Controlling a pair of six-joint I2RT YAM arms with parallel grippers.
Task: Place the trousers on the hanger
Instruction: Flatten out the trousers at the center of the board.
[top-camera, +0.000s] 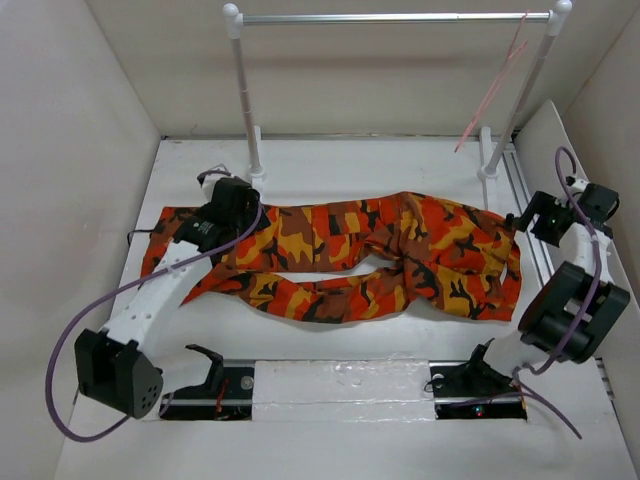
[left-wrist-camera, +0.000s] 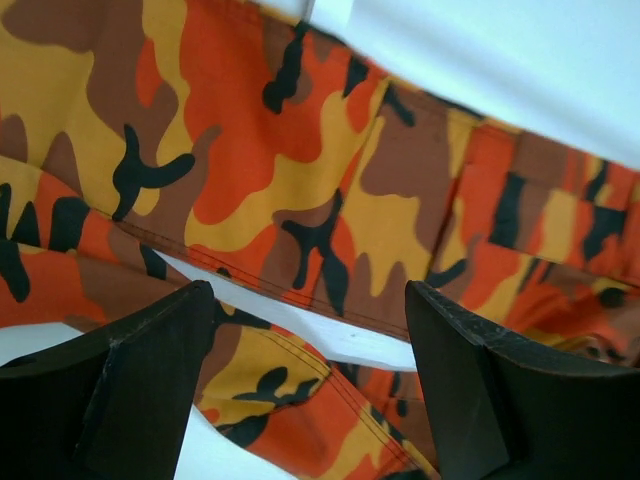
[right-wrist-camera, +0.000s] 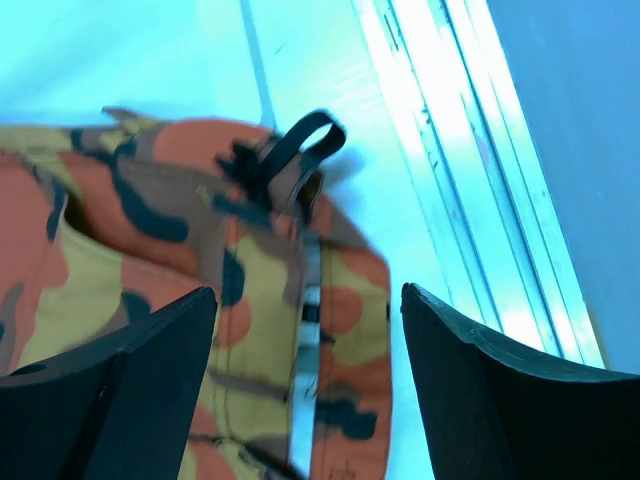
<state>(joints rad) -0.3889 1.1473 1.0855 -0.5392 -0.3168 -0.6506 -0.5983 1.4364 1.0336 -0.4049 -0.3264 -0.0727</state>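
The left gripper (left-wrist-camera: 308, 340) is hanging, jaws spread, over the legs of the trousers (top-camera: 400, 250). The right gripper (right-wrist-camera: 305, 340), likewise spread, is hanging over the waistband at the right of the worktop (top-camera: 350, 165).

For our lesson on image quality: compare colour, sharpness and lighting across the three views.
Top view: even, soft light; the thin pale-pink wire hanger barely shows against the wall. Left wrist view: the orange camouflage-print cloth trousers sharp, colours natural. Right wrist view: strong cyan cast, cloth slightly blurred.
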